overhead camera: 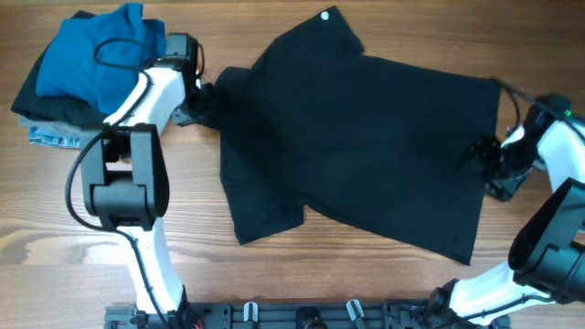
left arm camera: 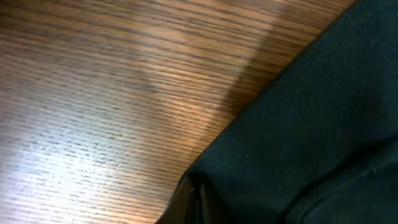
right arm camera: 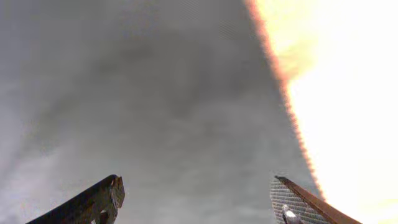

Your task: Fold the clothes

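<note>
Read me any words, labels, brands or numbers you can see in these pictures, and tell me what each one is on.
No text can be read in any view.
White mark near the top edge of the black shirt: too small to read.
Pale patterned cloth under the blue garment: no letters can be made out.

A bright blue garment (overhead camera: pixel 91 50) lies on a dark one (overhead camera: pixel 44 105) and a pale blue-grey one (overhead camera: pixel 50 137), stacked on the wooden surface (overhead camera: pixel 366 283).
</note>
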`<state>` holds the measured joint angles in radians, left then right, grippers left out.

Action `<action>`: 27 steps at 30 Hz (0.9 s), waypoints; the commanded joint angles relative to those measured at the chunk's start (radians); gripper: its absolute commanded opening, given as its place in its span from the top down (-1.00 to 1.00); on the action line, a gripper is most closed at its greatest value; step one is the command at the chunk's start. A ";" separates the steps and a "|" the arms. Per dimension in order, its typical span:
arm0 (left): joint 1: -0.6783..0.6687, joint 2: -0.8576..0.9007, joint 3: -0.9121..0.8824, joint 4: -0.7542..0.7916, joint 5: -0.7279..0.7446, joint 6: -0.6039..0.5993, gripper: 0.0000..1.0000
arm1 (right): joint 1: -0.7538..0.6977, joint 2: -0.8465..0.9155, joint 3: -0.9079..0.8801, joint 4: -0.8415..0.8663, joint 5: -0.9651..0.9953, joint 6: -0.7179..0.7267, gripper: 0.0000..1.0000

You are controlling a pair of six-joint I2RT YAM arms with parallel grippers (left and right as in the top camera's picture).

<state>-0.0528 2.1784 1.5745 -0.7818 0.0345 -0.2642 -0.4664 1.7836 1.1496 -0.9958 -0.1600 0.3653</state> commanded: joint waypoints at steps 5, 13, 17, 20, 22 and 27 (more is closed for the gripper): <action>-0.064 -0.135 -0.037 0.002 0.096 0.105 0.74 | -0.040 -0.003 -0.079 0.096 0.160 -0.024 -0.57; -0.064 -0.280 -0.037 -0.091 0.096 0.104 0.58 | -0.040 -0.003 -0.222 0.311 0.182 0.092 0.63; -0.065 -0.280 -0.037 -0.121 0.096 0.104 0.44 | -0.096 -0.003 -0.214 0.454 0.391 0.105 0.91; -0.067 -0.280 -0.037 -0.166 0.096 0.104 0.42 | -0.178 -0.007 -0.181 0.500 0.235 -0.023 -0.16; -0.067 -0.281 -0.037 -0.187 0.096 0.105 0.42 | -0.203 -0.032 -0.143 0.449 0.079 -0.051 -0.42; -0.068 -0.382 -0.037 -0.279 0.097 0.104 0.45 | -0.206 -0.278 -0.117 0.231 0.047 -0.029 -0.50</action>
<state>-0.1215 1.8889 1.5433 -1.0260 0.1219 -0.1757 -0.6724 1.6329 1.0046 -0.6930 -0.0685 0.3344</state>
